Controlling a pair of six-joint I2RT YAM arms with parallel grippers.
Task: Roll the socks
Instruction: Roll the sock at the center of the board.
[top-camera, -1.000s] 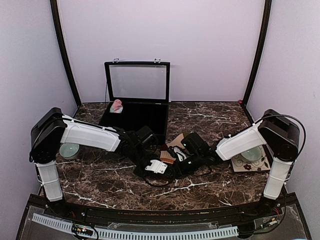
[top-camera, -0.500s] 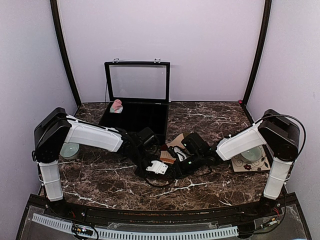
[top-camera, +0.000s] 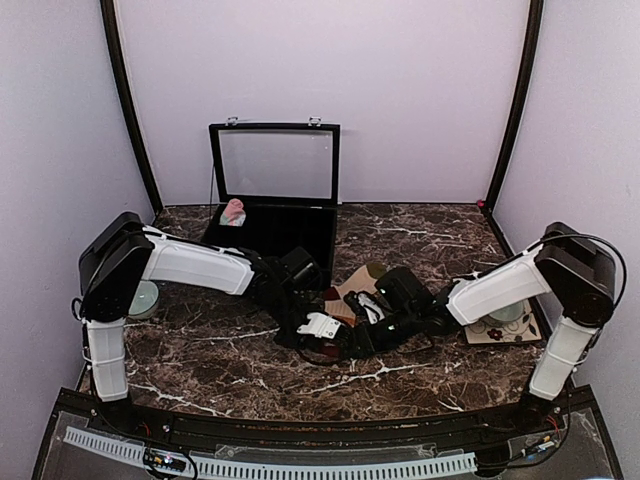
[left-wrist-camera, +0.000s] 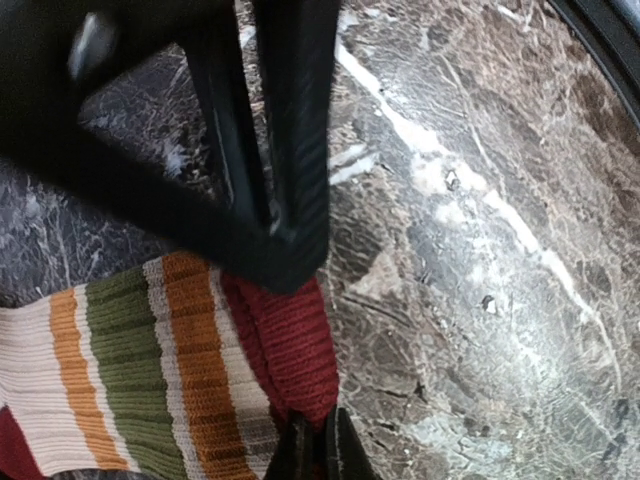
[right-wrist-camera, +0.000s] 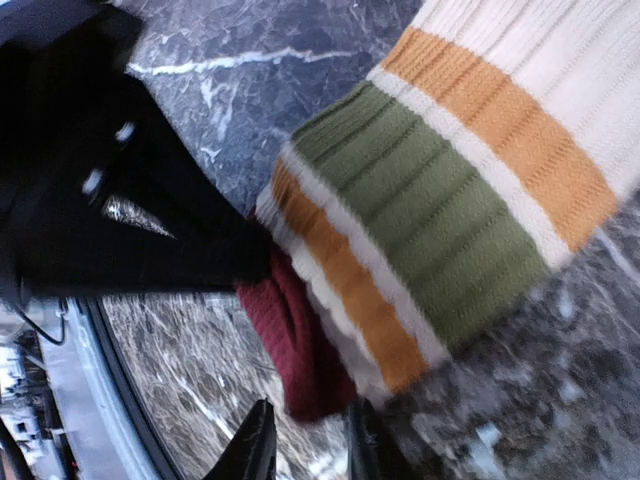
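Only the top view is showing the pink sock (top-camera: 234, 211), sitting in the black box (top-camera: 300, 235) far beyond both sets of jaws. The wrist views are showing the tan sock (left-wrist-camera: 130, 380) up close, with orange and green stripes, lying on the marble table (left-wrist-camera: 480, 250). The left gripper (left-wrist-camera: 318, 455) is squeezing its jaws together on the red cuff (left-wrist-camera: 285, 340). The right gripper (right-wrist-camera: 308, 445) is holding its jaws a little apart, the cuff lying just ahead of its tips.

Two arms (top-camera: 195, 265), one black case (top-camera: 272, 225). Socks — one pink bundle (top-camera: 234, 212), one striped sock (top-camera: 355, 282). Bowls (top-camera: 143, 299) — two; one patterned mat (top-camera: 522, 331).
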